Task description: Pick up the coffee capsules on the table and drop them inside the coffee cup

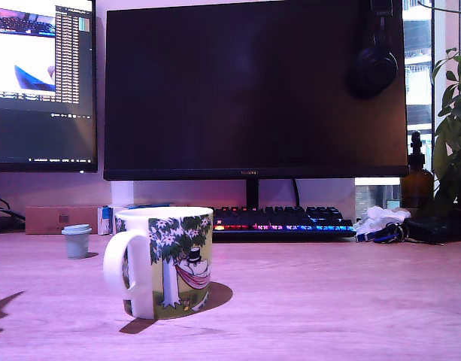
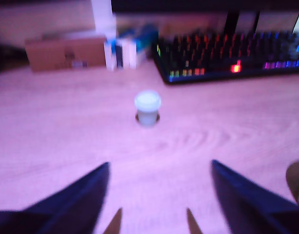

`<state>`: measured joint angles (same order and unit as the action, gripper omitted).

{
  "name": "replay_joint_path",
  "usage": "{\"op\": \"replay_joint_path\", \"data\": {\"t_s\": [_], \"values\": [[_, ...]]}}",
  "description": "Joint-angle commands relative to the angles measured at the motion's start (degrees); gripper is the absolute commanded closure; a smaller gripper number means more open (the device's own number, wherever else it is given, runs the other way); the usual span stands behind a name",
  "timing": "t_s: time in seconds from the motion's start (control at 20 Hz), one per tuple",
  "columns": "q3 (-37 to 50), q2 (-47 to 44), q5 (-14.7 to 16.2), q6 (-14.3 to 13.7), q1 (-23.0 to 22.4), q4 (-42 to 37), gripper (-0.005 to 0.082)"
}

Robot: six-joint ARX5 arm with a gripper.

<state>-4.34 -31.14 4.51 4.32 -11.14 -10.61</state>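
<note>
One coffee capsule [image 1: 77, 241], pale grey-teal with a flanged rim, stands upright on the wooden table at the exterior view's left. The wrist view, which is blurred, shows the same capsule [image 2: 148, 108] a short way ahead of my gripper [image 2: 159, 164] and roughly centred between its fingers. The dark fingers [image 2: 86, 195] are spread wide, open and empty. The coffee cup [image 1: 164, 262], a white mug with a tree print and a big handle, stands right of the capsule in the exterior view. There the arm itself is out of sight; only a shadow [image 1: 3, 308] falls at the left edge.
Behind the capsule lie a cardboard box [image 1: 61, 219] and a small blue-and-white box [image 1: 104, 219]. A backlit keyboard [image 1: 283, 220] sits under a large dark monitor [image 1: 253, 90]. At the exterior view's right are crumpled tissue with keys [image 1: 380, 222], a brown bottle [image 1: 416, 184] and a plant [image 1: 454, 128].
</note>
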Motion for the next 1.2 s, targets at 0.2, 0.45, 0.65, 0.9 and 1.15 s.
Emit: {"op": "replay_joint_path", "data": {"t_s": [0.2,0.45,0.65,0.9,1.15], "values": [[1.4,-7.8,-0.6,-0.3,0.2,-7.7,0.0095],[1.4,-16.0,-0.6,-0.9,0.2,-15.6,0.0095],[1.4,-24.1,-0.5,-0.9,0.2,-22.9,0.0095],[1.4,-34.4,-0.5,-0.9,0.2,-32.0,0.0095],[1.3,-44.4,-0.5,-0.9,0.2,-42.6,0.0095]]}}
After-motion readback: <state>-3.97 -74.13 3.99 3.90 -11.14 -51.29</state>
